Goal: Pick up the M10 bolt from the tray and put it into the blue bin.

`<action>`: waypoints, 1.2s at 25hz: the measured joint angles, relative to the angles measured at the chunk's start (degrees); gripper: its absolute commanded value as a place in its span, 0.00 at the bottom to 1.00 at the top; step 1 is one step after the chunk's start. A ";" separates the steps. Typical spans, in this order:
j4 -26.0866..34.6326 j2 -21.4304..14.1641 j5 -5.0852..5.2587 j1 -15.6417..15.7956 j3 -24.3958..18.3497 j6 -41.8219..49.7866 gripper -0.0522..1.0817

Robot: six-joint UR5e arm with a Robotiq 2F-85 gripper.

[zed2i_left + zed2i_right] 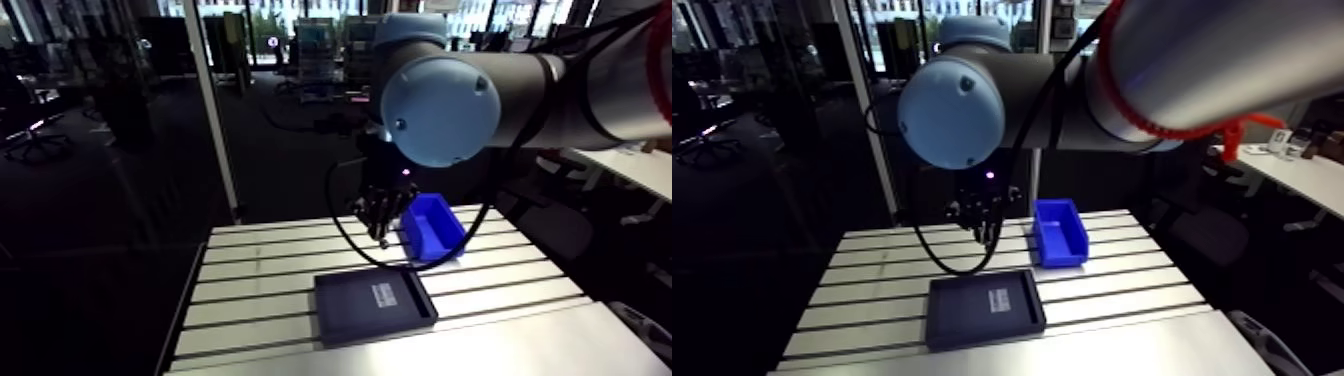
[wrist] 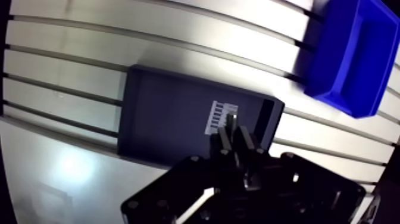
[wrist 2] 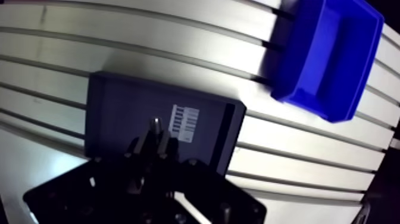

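Read your clock with twelve straight ahead of the gripper in the wrist view. On the slotted table [image 1: 260, 270], you have the dark tray [image 2: 166, 113] flat under the gripper, most of its floor spreading toward nine and ten o'clock. Its white barred label [image 2: 217, 116] lies just off the fingertips at about eleven.

The gripper [image 2: 233, 132] hangs above the tray without touching it. Its two fingers [image 2: 244, 142] are drawn close together, and a small pale stub stands out from between their tips. That stub reads as the M10 bolt [image 2: 231, 121], pinched in the jaws and lifted clear of the tray floor. You cannot see how much of it sits between the pads.

Toward two o'clock you find the blue bin [image 2: 326, 59], near the tray's far corner but not touching it, a table slot between them. The bolt is well short of the bin.
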 measured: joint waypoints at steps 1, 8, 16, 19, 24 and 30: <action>1.06 -0.34 0.15 0.01 -0.84 -2.42 0.96; 9.39 -1.22 0.39 -1.18 -7.34 -24.55 0.96; 18.66 -1.33 0.57 -6.07 -13.62 -52.32 0.96; 19.31 -1.25 0.36 -7.24 -14.45 -61.33 0.97; 18.63 -0.12 0.14 -10.55 -15.38 -75.39 0.97; 15.49 3.50 -0.63 -11.77 -17.59 -83.91 0.98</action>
